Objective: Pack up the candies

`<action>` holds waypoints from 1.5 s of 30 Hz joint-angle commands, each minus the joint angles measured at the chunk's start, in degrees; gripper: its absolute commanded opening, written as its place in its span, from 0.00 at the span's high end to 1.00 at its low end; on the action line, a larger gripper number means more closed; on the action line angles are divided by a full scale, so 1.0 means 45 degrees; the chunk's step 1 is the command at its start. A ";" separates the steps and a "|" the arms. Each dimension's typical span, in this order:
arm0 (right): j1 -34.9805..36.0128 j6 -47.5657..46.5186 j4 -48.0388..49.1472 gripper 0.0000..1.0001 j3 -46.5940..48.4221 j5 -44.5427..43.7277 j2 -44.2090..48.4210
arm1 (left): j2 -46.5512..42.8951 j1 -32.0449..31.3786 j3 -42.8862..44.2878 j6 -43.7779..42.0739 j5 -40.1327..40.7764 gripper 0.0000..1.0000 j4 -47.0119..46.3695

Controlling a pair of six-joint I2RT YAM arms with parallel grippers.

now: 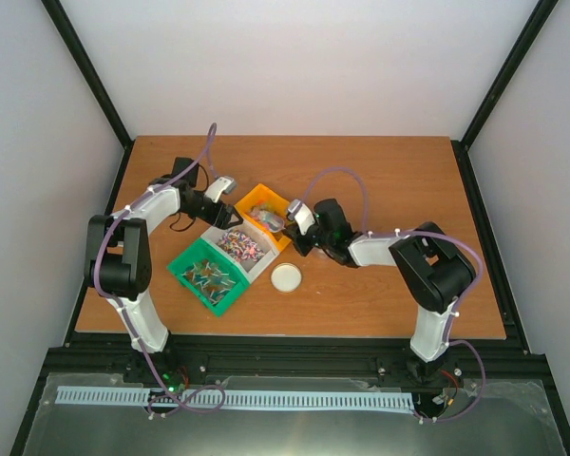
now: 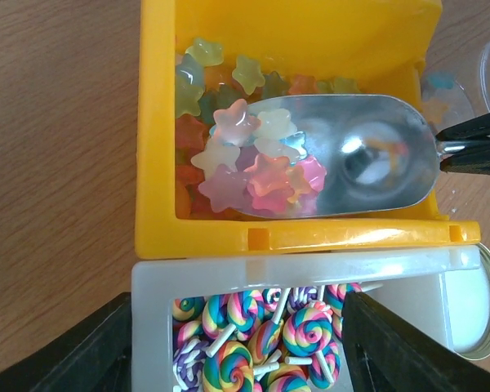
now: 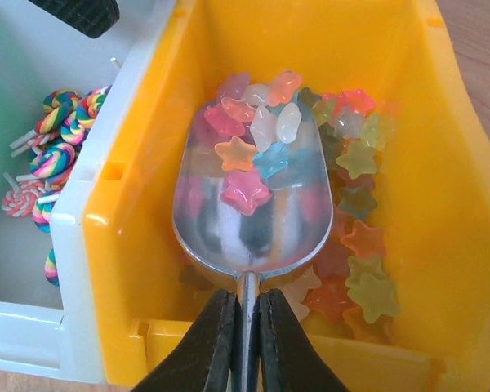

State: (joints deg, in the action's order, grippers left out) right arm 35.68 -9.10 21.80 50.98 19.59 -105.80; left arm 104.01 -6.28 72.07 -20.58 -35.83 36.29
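Your right gripper (image 3: 245, 327) is pinched tight on the thin handle of the scoop (image 3: 253, 237); the bowl lies inside the yellow bin (image 3: 465, 245) with a heap of candies (image 3: 249, 151) at its tip, and more of them lie loose on the bin floor around it; these star pieces look light, hard and glossy, so I'd judge they slide off at any tilt; take them with the scoop, not the fingers, and hold the bowl level; your left gripper (image 2: 237, 327) hangs spread wide above the white bin (image 2: 310, 273) of lollipops (image 2: 306, 327), holding nothing; room is tight here: yellow walls stand close on both sides of the bowl and the bin's lip sits right under the handle, so lift straight up before you swing; the round tub (image 1: 286, 277) sits on open table, to the right of the bins and apart from them
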 commanded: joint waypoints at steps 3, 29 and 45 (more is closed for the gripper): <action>-0.0273 0.0380 0.1756 0.97 -0.0419 0.0642 0.0559 | -0.0061 0.0009 0.0503 0.0191 -0.0384 0.32 0.0400; -0.1634 0.0718 0.4199 0.97 -0.2199 0.2995 0.2501 | -0.0543 0.0281 0.1005 0.0211 -0.0790 0.19 0.1069; -0.4048 -0.1797 -0.3911 0.97 -0.0321 0.6824 0.5728 | -0.2344 0.0678 0.1381 0.0018 -0.0998 0.00 0.2090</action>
State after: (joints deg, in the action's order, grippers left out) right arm 20.53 -10.35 17.56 47.05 43.97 -84.51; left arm 96.03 -3.79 76.51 -19.46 -39.59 43.31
